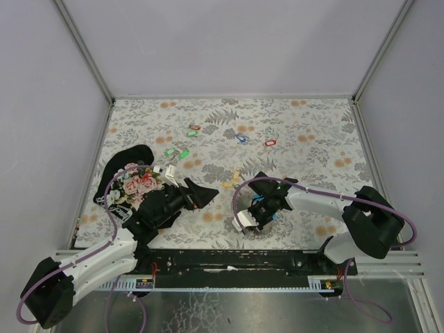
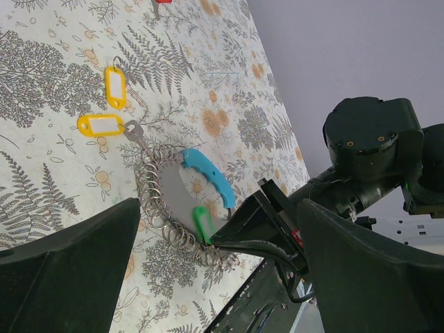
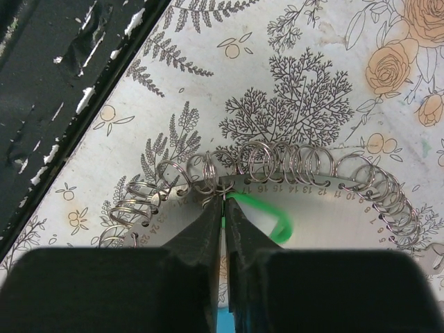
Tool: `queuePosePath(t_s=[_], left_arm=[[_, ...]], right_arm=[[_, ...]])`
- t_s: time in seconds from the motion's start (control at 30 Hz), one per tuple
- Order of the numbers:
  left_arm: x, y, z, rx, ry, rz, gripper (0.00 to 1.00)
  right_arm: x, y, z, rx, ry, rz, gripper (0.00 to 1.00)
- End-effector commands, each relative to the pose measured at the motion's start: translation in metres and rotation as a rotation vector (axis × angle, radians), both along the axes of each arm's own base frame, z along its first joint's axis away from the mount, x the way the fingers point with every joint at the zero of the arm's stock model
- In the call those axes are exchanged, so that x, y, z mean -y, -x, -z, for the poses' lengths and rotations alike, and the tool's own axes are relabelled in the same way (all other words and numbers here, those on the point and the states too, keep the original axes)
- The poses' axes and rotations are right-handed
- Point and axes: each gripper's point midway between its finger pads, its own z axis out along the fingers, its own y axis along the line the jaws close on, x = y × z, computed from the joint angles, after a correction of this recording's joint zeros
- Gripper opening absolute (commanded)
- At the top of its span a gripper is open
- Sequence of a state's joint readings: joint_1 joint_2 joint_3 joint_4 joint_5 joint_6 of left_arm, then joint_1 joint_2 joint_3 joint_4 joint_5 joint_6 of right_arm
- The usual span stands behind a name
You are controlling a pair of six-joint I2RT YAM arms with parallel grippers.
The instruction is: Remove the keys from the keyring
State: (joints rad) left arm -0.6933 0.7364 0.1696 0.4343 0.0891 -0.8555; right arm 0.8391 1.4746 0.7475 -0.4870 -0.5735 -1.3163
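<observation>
The keyring (image 2: 166, 208) is a flat grey metal loop with a bright blue section (image 2: 208, 177) and several small split rings along its rim; it lies on the floral table. It also shows in the right wrist view (image 3: 326, 191). A green key tag (image 3: 272, 220) lies inside the loop, also in the left wrist view (image 2: 202, 222). My right gripper (image 3: 223, 202) is shut on the tag's small metal end at the rim; in the top view (image 1: 251, 220) it covers most of the ring. My left gripper (image 2: 218, 208) is wide open and empty, hovering left of the ring (image 1: 200, 194).
Two yellow tags (image 2: 115, 86) with a metal key lie just beyond the ring (image 1: 229, 182). Loose red (image 1: 270, 143), blue (image 1: 241, 138) and green (image 1: 184, 153) tags lie farther back. A black floral cloth (image 1: 132, 177) sits at the left. The black rail (image 3: 62, 83) runs close along the near edge.
</observation>
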Motion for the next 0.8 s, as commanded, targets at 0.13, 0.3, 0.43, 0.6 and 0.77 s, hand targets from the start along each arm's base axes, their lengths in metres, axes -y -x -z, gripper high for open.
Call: queuePosePath(t_s=[0.13,0.3,0.43,0.6,0.77], left_arm=[[0.003,0.001,-0.015,0.067,0.032,0.024,0.93],[0.012,0.011,-0.026,0.134,0.053,0.109,0.90],[0.022,0.022,-0.034,0.206,0.069,0.201,0.83],[0.034,0.035,-0.039,0.313,0.059,0.289,0.73],[0.042,0.049,-0.044,0.453,0.049,0.330,0.69]], right_arm=[[-0.004,0.004,-0.015,-0.004,-0.025,-0.005,0.00],[-0.012,0.003,-0.037,-0.029,-0.060,0.042,0.00],[-0.018,0.002,-0.055,-0.077,-0.103,0.081,0.00],[-0.020,-0.004,-0.081,-0.150,-0.174,0.136,0.00],[-0.020,-0.011,-0.103,-0.196,-0.239,0.191,0.00]])
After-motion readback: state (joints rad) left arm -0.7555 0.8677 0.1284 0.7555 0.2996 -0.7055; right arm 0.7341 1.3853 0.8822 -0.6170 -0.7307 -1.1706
